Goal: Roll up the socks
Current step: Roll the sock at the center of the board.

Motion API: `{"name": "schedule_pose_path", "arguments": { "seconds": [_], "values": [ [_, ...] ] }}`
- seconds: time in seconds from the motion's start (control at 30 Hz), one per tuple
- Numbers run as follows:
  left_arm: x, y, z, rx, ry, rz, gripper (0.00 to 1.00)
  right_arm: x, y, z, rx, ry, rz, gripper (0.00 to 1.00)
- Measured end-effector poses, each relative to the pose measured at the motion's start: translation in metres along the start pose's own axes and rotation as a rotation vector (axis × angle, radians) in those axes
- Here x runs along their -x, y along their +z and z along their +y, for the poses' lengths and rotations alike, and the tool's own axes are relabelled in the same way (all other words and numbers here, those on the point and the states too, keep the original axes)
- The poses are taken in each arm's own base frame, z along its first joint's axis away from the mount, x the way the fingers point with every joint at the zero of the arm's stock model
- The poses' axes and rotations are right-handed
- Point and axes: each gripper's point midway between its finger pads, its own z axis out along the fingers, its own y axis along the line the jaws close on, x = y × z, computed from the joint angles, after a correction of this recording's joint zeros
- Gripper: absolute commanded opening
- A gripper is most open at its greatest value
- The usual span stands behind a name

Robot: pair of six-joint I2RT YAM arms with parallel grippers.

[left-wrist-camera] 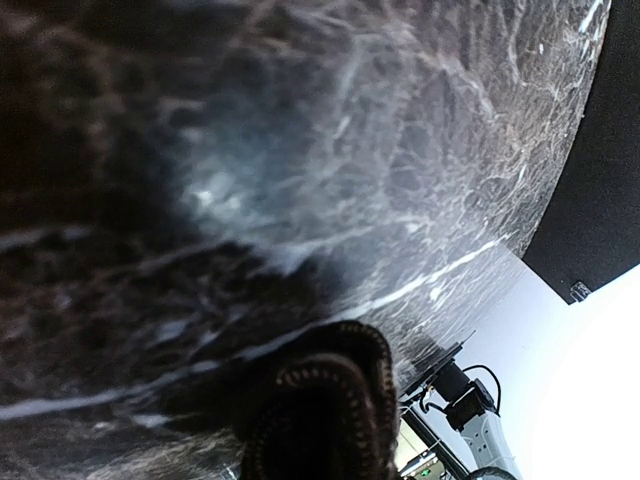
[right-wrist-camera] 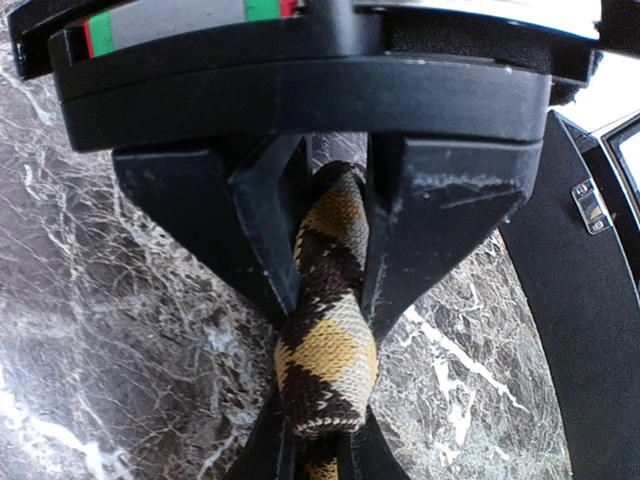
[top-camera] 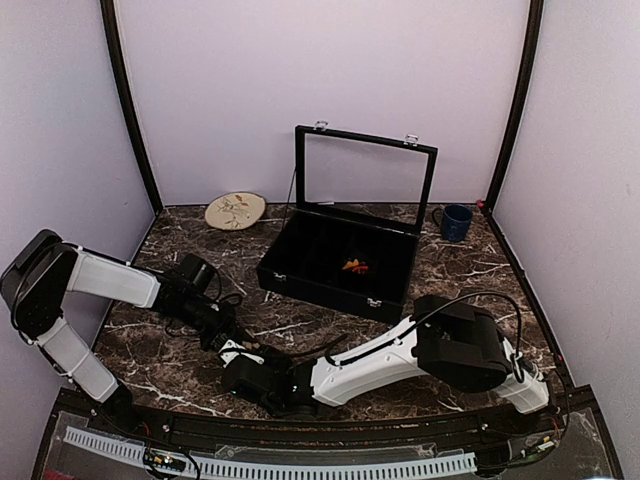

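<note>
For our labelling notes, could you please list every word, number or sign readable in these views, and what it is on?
None can be read.
A small sticker on the black edge strip: marks too small to read.
The plate: a plant drawing, no words.

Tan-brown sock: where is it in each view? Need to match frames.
Top external: the tan-brown sock barely shows, low and left of centre.
Left wrist: probably the dark knit fold at bottom centre.
Right wrist: centre of frame, pinched in the right gripper.
Shared landmark: the white-veined dark marble table.
</note>
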Motion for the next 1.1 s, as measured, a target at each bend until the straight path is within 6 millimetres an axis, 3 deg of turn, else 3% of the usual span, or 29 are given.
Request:
{"name": "schedule_pose_path", "arguments": {
  "seconds": [0.2,0.37,0.43,0.57,0.83,1.1],
  "values": [
    [-0.001,0.006,-0.006,-0.020,0.033,0.004,0.00,-0.005,0.000,-0.005,-0.031,-0.010,0.013,0.02],
    [-0.001,0.009,-0.009,-0.041,0.066,-0.006,0.00,-0.009,-0.001,-0.008,-0.049,0.004,0.025,0.20],
    [-0.002,0.011,-0.009,-0.055,0.080,-0.011,0.00,-0.011,-0.002,-0.008,-0.043,0.031,0.029,0.32],
    [-0.005,0.016,-0.010,-0.091,0.121,-0.018,0.00,-0.016,-0.009,-0.008,-0.003,0.095,0.048,0.44],
    [-0.012,0.026,-0.017,-0.130,0.182,-0.008,0.00,-0.033,-0.029,-0.014,0.072,0.195,0.114,0.52],
    [-0.013,0.028,-0.020,-0.137,0.187,-0.004,0.00,-0.036,-0.032,-0.015,0.076,0.224,0.136,0.52]
  ]
}}
